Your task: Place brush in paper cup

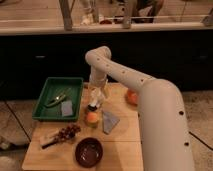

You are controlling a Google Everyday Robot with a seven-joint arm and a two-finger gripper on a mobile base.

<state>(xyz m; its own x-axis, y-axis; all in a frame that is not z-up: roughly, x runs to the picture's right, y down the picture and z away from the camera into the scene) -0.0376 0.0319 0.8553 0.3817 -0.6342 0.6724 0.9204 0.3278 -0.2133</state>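
Observation:
My gripper [97,95] hangs from the arm over the middle of the wooden table, pointing down. It is open. A dark fingertip is just above the paper cup [91,119], a small orange cup standing on the table directly below the gripper. I cannot tell whether the fingertip touches the cup's rim.
A green tray [50,87] with a grey pad and a yellowish utensil lies at the left. A grey packet [110,122] lies right of the cup. A dark brown bowl [89,152] sits at the front. Grapes [68,132] lie front left. An orange bowl [131,97] sits at the right, partly behind the arm.

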